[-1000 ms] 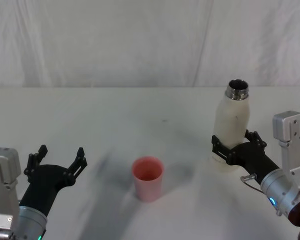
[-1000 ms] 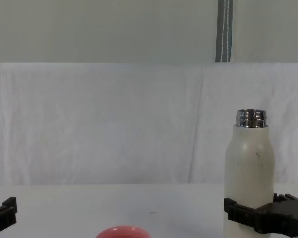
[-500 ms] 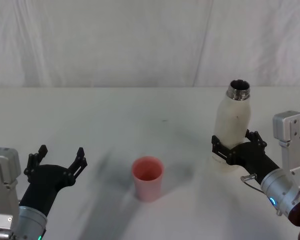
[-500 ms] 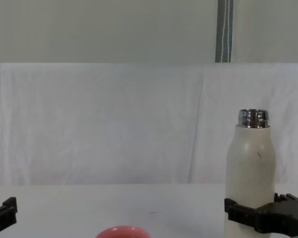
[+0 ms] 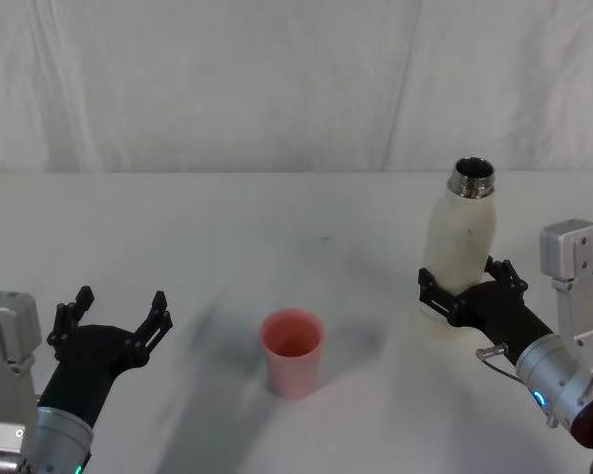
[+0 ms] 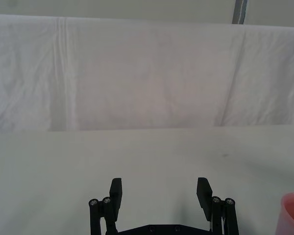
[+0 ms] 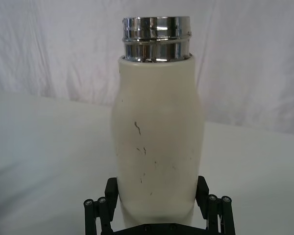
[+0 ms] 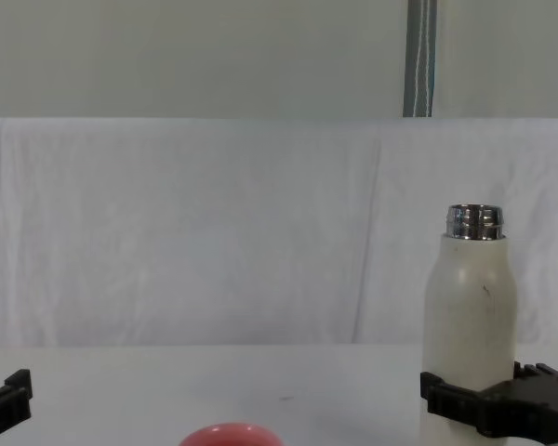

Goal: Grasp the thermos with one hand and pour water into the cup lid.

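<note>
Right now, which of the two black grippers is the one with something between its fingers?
The right gripper: its black fingers are open around the lower body of the tall cream-white thermos. The left gripper sits open and empty, left of the small pink cup lid.

A white table (image 5: 277,212) was seen stretching flat across the scene, its surface plain and marked by soft grey shadows and a small dark speck (image 5: 324,238) near the middle. Behind its far edge a white cloth backdrop (image 8: 214,232) was hung, creased with vertical folds. Above the cloth a plain pale wall (image 8: 186,56) was visible, and a grey vertical pole (image 8: 420,58) was set against it toward the right.
</note>
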